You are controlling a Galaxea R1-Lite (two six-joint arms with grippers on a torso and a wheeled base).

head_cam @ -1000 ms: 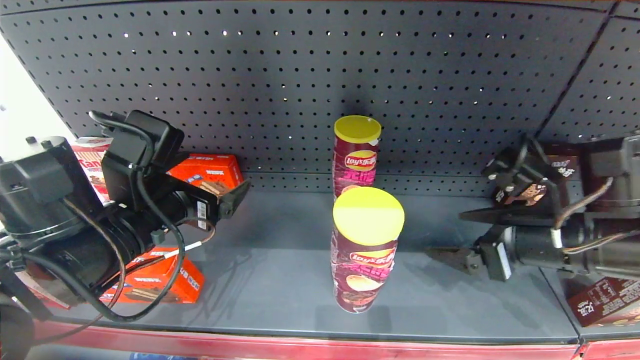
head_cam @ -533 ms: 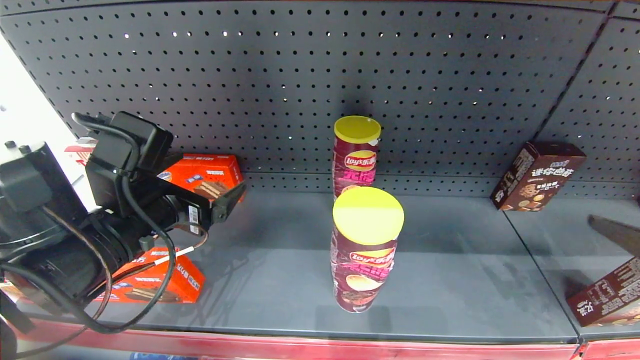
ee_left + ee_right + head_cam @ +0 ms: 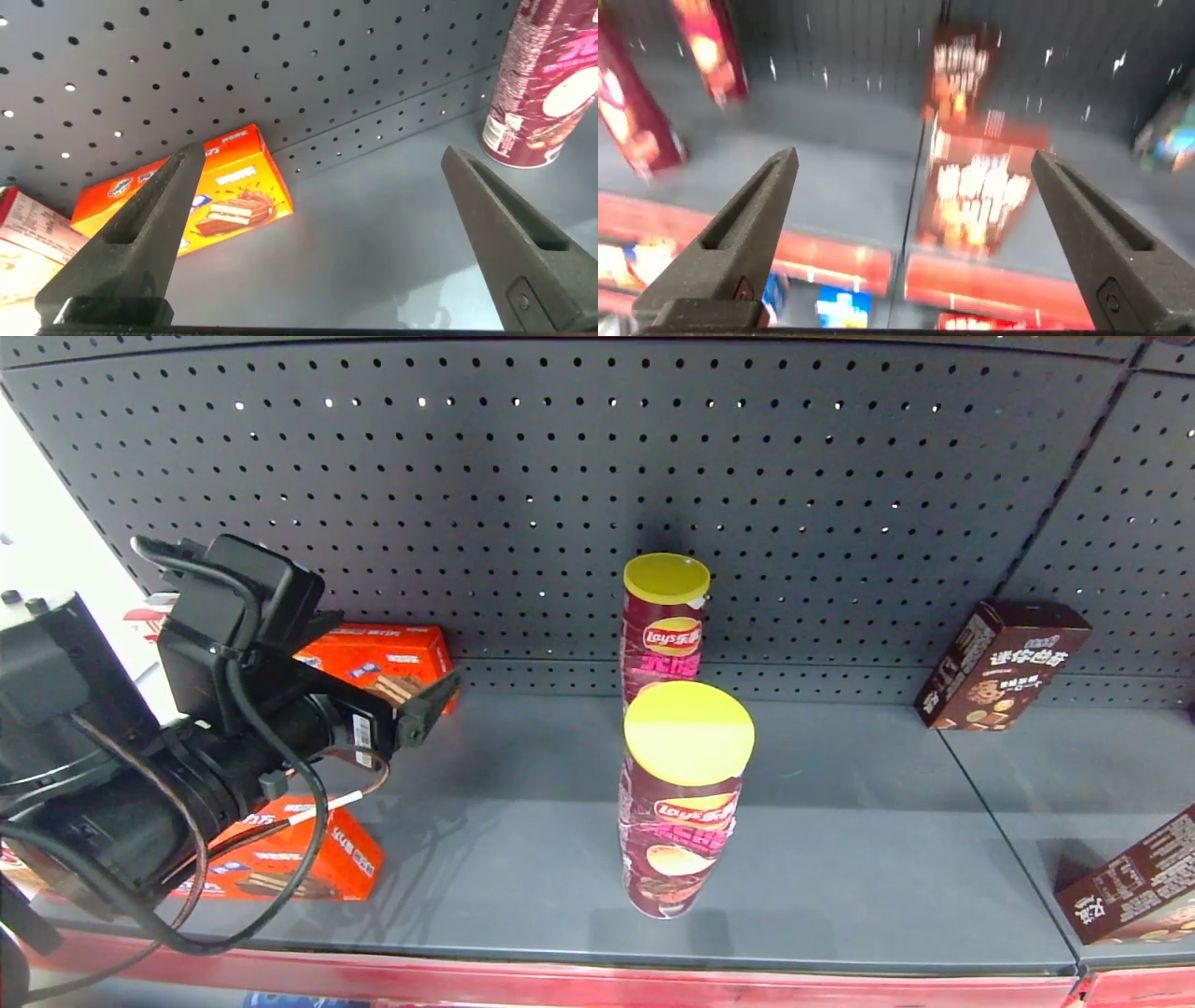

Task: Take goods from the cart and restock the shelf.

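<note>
Two chip cans are seen upright on the shelf (image 3: 504, 859), one behind the other: the front can (image 3: 684, 803) near the middle, the rear can (image 3: 665, 625) close to the pegboard (image 3: 467, 476). The left gripper (image 3: 320, 154) is held over the shelf's left part, jaws spread wide and empty, beside an orange box (image 3: 387, 658) — a second orange box (image 3: 308, 863) lies nearer the edge. The right gripper (image 3: 915, 157) is likewise parted, with nothing held. A brown box (image 3: 1004, 663) is propped at the right.
</note>
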